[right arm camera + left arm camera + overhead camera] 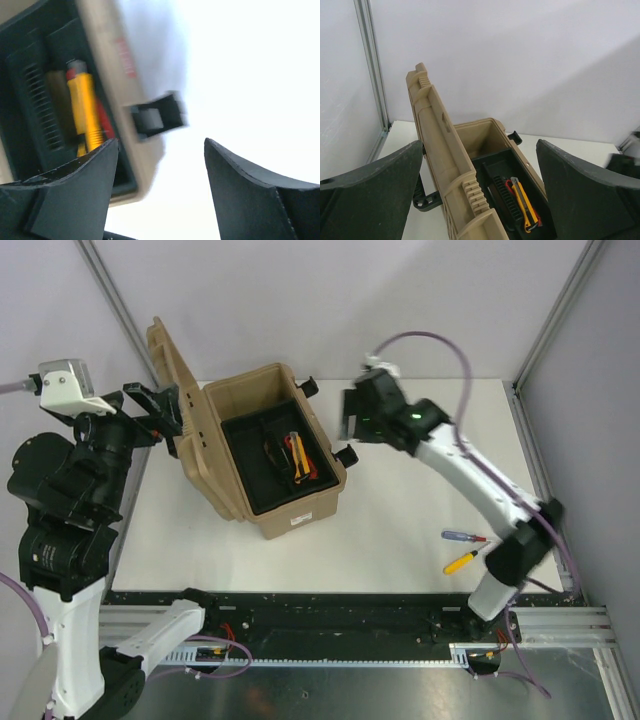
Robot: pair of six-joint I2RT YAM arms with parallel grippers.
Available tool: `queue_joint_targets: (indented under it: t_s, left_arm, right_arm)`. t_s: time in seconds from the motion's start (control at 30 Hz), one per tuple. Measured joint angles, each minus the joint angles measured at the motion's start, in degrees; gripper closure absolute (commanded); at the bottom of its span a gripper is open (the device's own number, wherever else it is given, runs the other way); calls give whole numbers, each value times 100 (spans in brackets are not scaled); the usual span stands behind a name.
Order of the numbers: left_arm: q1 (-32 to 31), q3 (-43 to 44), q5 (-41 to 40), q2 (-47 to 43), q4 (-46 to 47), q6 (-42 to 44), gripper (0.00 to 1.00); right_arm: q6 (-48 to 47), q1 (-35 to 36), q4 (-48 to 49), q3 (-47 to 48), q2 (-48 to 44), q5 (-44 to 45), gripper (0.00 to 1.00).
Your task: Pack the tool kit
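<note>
A tan tool box stands open at the table's centre left, its lid raised on the left. Its black tray holds a yellow utility knife and a red tool beside it. My left gripper is open, with the lid standing beyond its fingers. My right gripper is open and empty above the box's right side, near the black latch. The knife also shows in the right wrist view. A red-and-blue screwdriver and a yellow screwdriver lie on the table at the front right.
White walls and aluminium frame posts enclose the table. A second black latch sticks out at the box's far end. The right arm's lower link stands next to the two screwdrivers.
</note>
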Motion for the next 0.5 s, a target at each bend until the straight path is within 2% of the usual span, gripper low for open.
queue_joint_targets:
  t_s: [0.1,0.23,0.3,0.5]
  left_arm:
    - [0,-15,13,-26,0,0,0]
    - [0,-50,20,-55,0,-2,1]
    - [0,-61,22,-55,2,-2,1]
    - [0,-153,35,-52,4,-2,1]
  right_arm:
    - [752,-791,160,-1394,-1237,323,27]
    - [1770,-1923,-197,-2830,-2223,669,30]
    - [2216,-2225,-562,-3287,-2326,750,31]
    - [3158,-2459,-1423,-4172,-2288,758,36]
